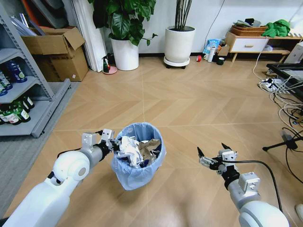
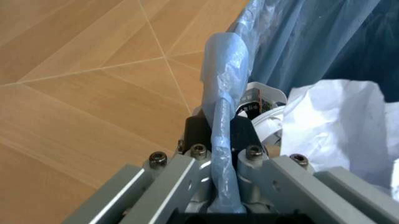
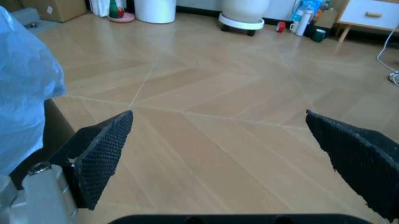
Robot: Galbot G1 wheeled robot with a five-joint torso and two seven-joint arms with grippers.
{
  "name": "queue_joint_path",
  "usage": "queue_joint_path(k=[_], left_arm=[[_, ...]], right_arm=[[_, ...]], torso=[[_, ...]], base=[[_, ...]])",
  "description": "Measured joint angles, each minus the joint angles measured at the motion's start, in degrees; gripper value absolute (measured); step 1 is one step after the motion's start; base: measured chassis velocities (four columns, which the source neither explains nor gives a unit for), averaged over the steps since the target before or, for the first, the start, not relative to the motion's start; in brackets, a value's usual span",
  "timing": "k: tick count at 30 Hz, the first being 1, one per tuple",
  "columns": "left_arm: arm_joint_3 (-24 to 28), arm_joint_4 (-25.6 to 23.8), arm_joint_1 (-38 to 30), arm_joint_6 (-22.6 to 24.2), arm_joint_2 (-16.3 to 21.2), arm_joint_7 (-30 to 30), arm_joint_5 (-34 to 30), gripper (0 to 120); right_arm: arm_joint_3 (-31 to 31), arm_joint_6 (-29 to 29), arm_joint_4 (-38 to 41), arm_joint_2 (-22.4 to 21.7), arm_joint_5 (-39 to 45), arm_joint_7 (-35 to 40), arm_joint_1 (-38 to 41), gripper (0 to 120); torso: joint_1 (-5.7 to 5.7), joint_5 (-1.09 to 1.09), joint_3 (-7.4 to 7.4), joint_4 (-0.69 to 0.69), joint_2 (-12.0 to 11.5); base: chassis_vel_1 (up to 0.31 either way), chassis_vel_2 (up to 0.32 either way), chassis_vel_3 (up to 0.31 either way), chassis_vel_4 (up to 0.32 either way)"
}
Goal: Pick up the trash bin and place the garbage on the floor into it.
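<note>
The trash bin (image 1: 138, 161), lined with a crinkly light-blue bag, hangs above the floor in the head view, tilted slightly. My left gripper (image 1: 111, 140) is shut on its near-left rim; in the left wrist view the blue-wrapped rim (image 2: 225, 140) is pinched between the fingers. Garbage (image 1: 137, 150) of crumpled white and brown paper fills the bin, and white paper (image 2: 337, 126) shows inside it up close. My right gripper (image 1: 211, 154) hovers open to the right of the bin, over bare floor, its black fingertips (image 3: 103, 154) spread wide with nothing between them.
Two white plant pots (image 1: 125, 53) (image 1: 179, 43) stand by the far wall. A metal shelf (image 1: 28, 94) with bottles and a cardboard box (image 1: 57, 49) are at left. A low cabinet (image 1: 248, 43), cables (image 1: 286, 101) and a stand lie at right. Wooden floor stretches between.
</note>
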Motion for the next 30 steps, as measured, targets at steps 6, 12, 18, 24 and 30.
queue_joint_path(k=[6,12,18,24,30], left_arm=[[-0.1,-0.4,0.3,0.0,-0.1,0.0,0.1,0],[-0.6,-0.9,0.9,0.0,0.0,0.0,0.1,0],[-1.2,-1.3,2.0,0.0,0.0,0.0,0.5,0],[-1.4,-1.4,2.2,0.0,0.1,0.1,0.6,0],[-1.6,-0.4,1.8,0.0,-0.3,-3.3,-0.5,0]], right_arm=[[-0.1,0.6,0.0,0.9,-0.3,-0.2,-0.6,100],[-0.2,0.6,0.0,1.5,-0.3,-0.2,-0.9,100],[-0.3,0.7,0.0,1.7,-0.5,-0.4,-1.0,100],[-0.4,0.8,0.0,1.9,-0.7,-0.6,-1.0,100],[-0.3,2.4,-0.5,2.1,-1.3,-0.7,-0.8,100]], torso=[[-0.02,-0.02,-0.02,0.0,0.0],[0.0,-0.01,0.01,0.01,0.0],[0.0,-0.01,0.01,0.01,0.0],[0.0,-0.01,0.0,0.0,0.0],[0.0,-0.03,0.0,-0.01,0.0]], base=[[0.045,-0.051,-0.042,0.042],[-0.038,0.001,0.044,-0.002],[-0.099,-0.099,0.095,0.086],[-0.158,-0.177,0.15,0.175],[-0.12,-0.121,0.112,0.115]])
